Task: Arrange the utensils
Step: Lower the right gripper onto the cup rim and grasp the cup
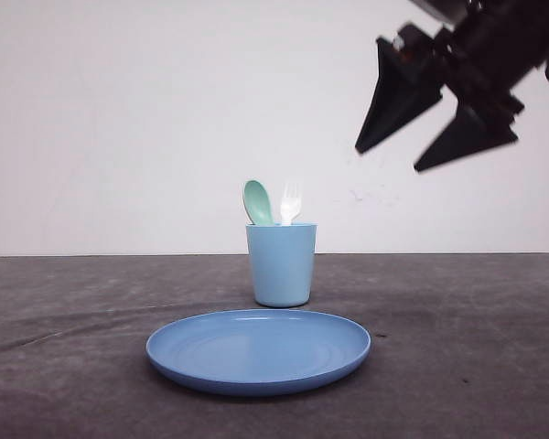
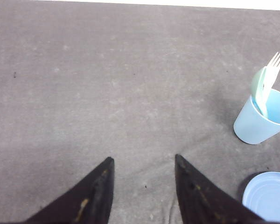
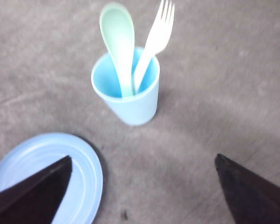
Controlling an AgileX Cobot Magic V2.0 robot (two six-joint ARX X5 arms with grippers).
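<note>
Right gripper (image 1: 436, 149) hangs high over the surface (image 1: 457, 366), fingers spread wide, nothing between them. Left gripper (image 2: 142, 164) hovers higher, fingers apart, bare surface in the gap.

Near to far, placed off the right fingers:
- Plate (image 3: 81, 163), round, blue, nothing on it. Its rim runs under the tip of one right finger in the right wrist view; the fingers are well above it, no contact.
- Cup (image 3: 130, 105), light blue, upright, just past the plate, roughly centred ahead of the finger gap. Not touching the plate.
- Spoon (image 3: 117, 35), mint green, and fork (image 3: 156, 39), white, four tines. Both stand handle-down in the cup, heads up above the rim, leaning on the wall, side by side. Heads look close or touching; can't confirm.

Off the left fingers: cup and plate sit well off to one side, outside the finger gap, the cup farther off than the plate.

Why so, my read: utensils upright in the cup is not yet the organized end state. Heads-up, handle-down is stable because the cup wall props them. The wide, raised right fingers look like an approach, not a release-and-clear pose. Task doesn't look done yet.

Count: 1 spoon, 1 fork, 1 cup, 1 plate, 2 grippers. No loose utensils on the visible surface.
</note>
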